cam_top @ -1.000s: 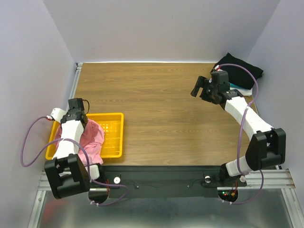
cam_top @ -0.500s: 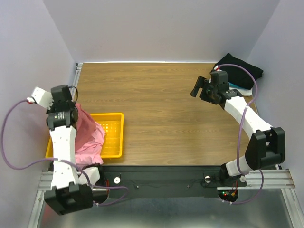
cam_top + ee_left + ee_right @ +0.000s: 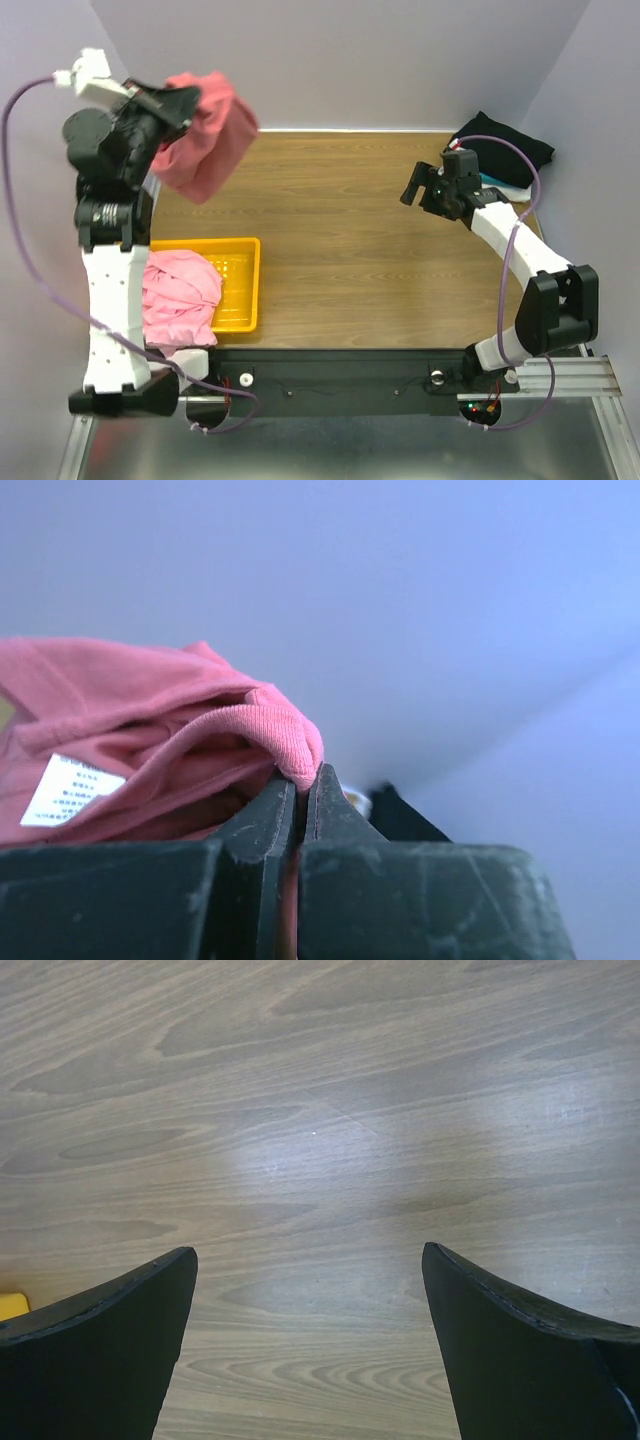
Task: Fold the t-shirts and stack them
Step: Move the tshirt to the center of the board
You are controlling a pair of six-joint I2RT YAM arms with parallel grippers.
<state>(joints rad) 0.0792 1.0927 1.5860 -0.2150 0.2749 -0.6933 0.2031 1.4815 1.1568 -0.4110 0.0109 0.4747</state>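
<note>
My left gripper (image 3: pixel 190 100) is raised high over the table's far left corner, shut on a fold of the dusty-red t-shirt (image 3: pixel 208 135), which hangs bunched below it. The left wrist view shows the jaws (image 3: pixel 303 780) pinching the shirt's hem (image 3: pixel 285 730), a white label beside it. A light pink t-shirt (image 3: pixel 180 295) lies crumpled in the yellow basket (image 3: pixel 240 290). A black t-shirt (image 3: pixel 505 148) lies folded at the far right corner. My right gripper (image 3: pixel 422 186) hovers open over bare wood (image 3: pixel 310 1250), holding nothing.
The yellow slotted basket sits at the near left edge of the wooden table (image 3: pixel 350 250). Something teal and white (image 3: pixel 510 188) lies under the black shirt. Grey walls close in the table on the left, back and right.
My left arm has risen from the basket, lifting the dusty-red shirt up and toward the far left; its jaws closed on the cloth. The right arm has stayed still.
</note>
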